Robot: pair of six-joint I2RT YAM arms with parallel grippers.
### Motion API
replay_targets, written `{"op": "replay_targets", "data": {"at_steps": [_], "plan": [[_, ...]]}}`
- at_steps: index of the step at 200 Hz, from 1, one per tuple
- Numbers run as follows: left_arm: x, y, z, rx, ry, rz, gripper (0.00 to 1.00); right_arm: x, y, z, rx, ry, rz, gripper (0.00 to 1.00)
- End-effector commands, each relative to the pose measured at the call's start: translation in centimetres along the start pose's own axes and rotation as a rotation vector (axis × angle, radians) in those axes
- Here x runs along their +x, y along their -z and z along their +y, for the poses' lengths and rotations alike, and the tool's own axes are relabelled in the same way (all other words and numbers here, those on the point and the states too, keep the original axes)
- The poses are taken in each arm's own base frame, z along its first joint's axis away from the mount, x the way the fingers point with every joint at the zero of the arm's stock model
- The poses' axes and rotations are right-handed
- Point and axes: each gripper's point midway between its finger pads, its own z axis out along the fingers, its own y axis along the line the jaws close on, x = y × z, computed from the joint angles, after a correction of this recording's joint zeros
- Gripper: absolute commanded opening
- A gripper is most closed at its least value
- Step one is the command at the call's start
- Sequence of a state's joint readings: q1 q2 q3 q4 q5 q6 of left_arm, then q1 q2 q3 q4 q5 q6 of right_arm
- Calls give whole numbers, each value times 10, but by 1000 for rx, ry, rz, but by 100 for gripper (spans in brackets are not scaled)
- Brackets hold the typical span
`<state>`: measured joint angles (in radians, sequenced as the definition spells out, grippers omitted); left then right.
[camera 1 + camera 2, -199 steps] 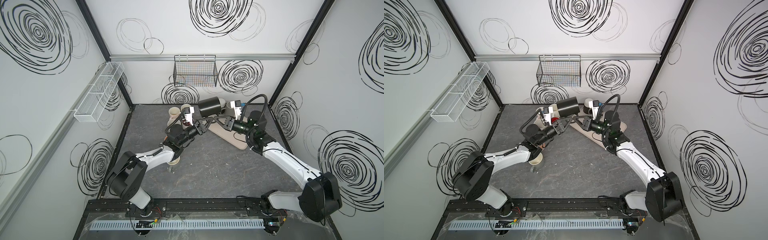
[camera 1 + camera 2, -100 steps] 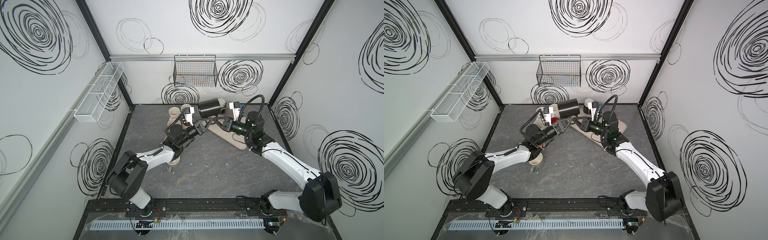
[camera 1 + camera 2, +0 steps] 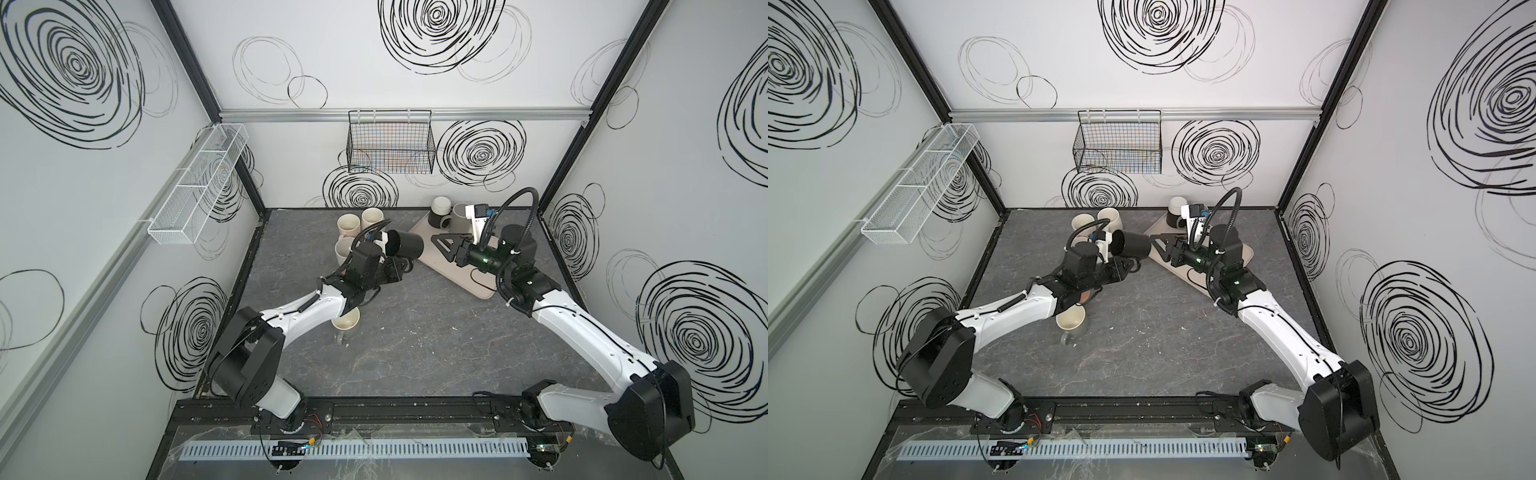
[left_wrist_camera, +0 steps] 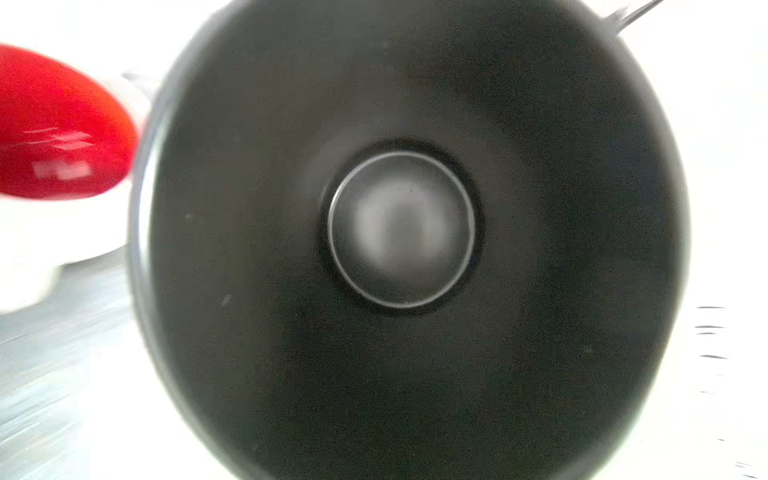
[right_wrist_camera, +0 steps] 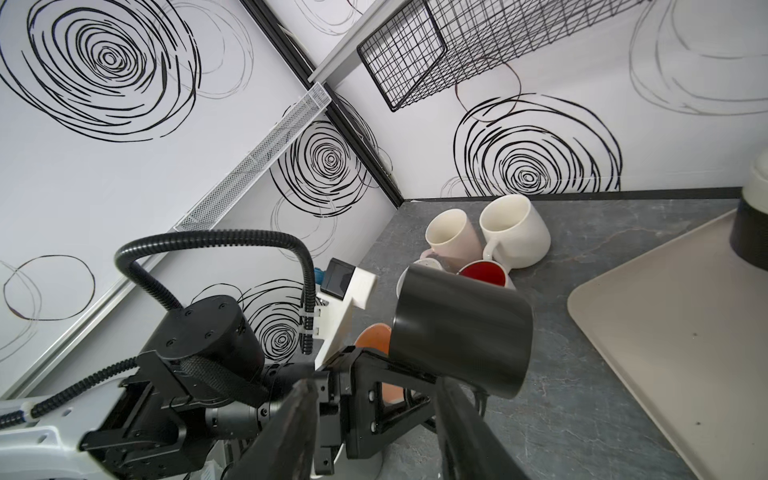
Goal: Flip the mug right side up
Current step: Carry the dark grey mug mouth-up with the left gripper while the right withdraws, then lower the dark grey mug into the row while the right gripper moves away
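Right gripper (image 3: 440,247) just let go, jaws part-open, clear of black mug (image 3: 406,246); left gripper (image 3: 400,266) now clamped on it, mug sideways in air beside tray (image 3: 444,270); handover looks done, left arm must upright it

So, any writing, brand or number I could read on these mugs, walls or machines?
No text can be read.
On the matte black mug: none.
On the cream ceramic mugs: none.
On the white walls: only black scribbled spirals.
On the small circuit board at the front rail: too small to read.
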<state>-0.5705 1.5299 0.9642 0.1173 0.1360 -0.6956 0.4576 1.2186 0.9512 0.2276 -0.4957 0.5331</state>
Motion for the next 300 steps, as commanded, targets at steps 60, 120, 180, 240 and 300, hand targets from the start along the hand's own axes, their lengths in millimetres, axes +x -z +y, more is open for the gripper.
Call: {"op": "replay_targets", "data": {"at_steps": [60, 120, 180, 240, 300], "plan": [[-12, 9, 36, -442, -365, 75, 0, 3, 10, -18, 61, 12, 9, 51], [2, -16, 60, -483, -397, 158, 0, 5, 14, -30, 85, -11, 12, 51], [-1, -24, 89, -574, -431, 206, 0, 9, 16, -39, 104, -27, 22, 51], [1, -25, 105, -655, -482, 285, 0, 11, 13, -46, 109, -46, 33, 51], [6, -19, 117, -686, -480, 339, 0, 13, 11, -52, 113, -57, 41, 52]]}}
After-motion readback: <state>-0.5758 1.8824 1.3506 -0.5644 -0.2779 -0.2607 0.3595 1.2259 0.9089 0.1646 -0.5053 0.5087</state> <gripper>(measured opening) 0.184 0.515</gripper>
